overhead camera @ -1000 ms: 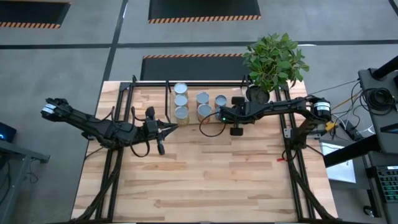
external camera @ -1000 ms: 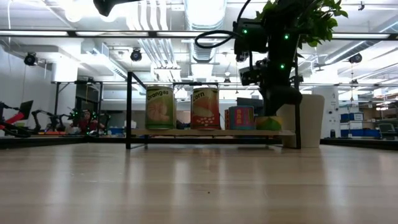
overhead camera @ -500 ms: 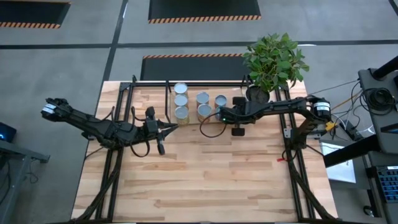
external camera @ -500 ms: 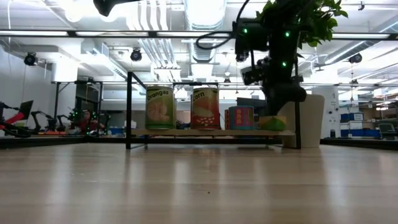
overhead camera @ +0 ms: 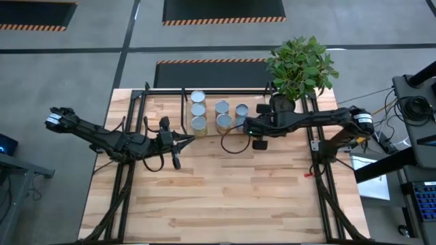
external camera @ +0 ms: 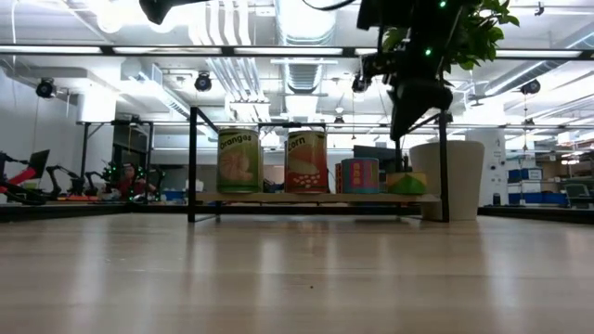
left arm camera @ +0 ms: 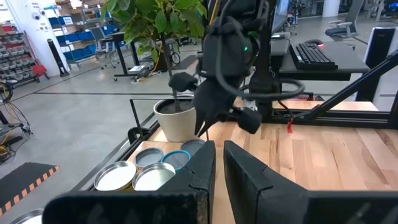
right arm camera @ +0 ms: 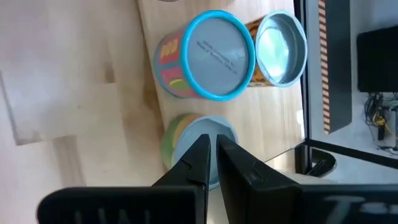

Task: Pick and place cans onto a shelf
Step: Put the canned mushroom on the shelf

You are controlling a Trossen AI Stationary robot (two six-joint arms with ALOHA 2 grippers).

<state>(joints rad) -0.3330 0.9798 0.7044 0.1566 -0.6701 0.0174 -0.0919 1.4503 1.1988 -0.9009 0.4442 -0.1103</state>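
On wooden tabletop (overhead camera: 225, 190), black shelf (external camera: 316, 197).

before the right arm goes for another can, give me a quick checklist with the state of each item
1. Right pincer empty: ok, shut with nothing between its fingers, raised above the shelf.
2. Green can released on the shelf: ok, it stands upright beside the blue-rimmed can, directly below the right pincer.
3. Cans already shelved upright: ok, the Oranges can and the Corn can stand on the board.
4. Left pincer out of the way: ok, shut and empty, off the shelf's front edge.
5. Another can to fetch: not ok, none shows on the open tabletop.
6. Plant pot clear of the arm: cannot tell.
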